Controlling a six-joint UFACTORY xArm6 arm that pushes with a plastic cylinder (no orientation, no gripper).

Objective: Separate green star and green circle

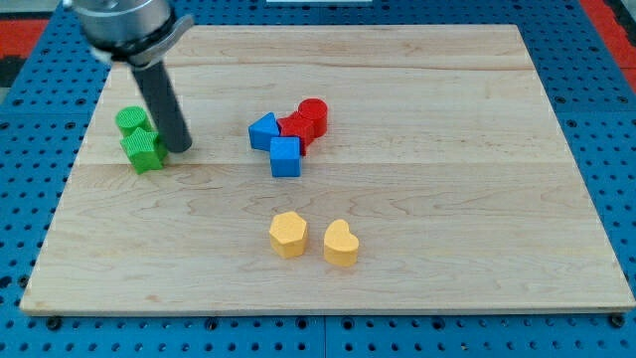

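The green circle [130, 120] and the green star [144, 150] sit touching each other near the board's left side, the circle above the star. The dark rod comes down from the view's top left. My tip [182, 148] rests on the board just right of the green star, close to or touching its right edge.
A blue triangle [263, 131], a blue cube [285, 157], a red star [295, 127] and a red cylinder [313, 115] cluster at mid-board. A yellow hexagon [288, 234] and a yellow heart [340, 243] lie lower down. The wooden board [447, 199] has blue surroundings.
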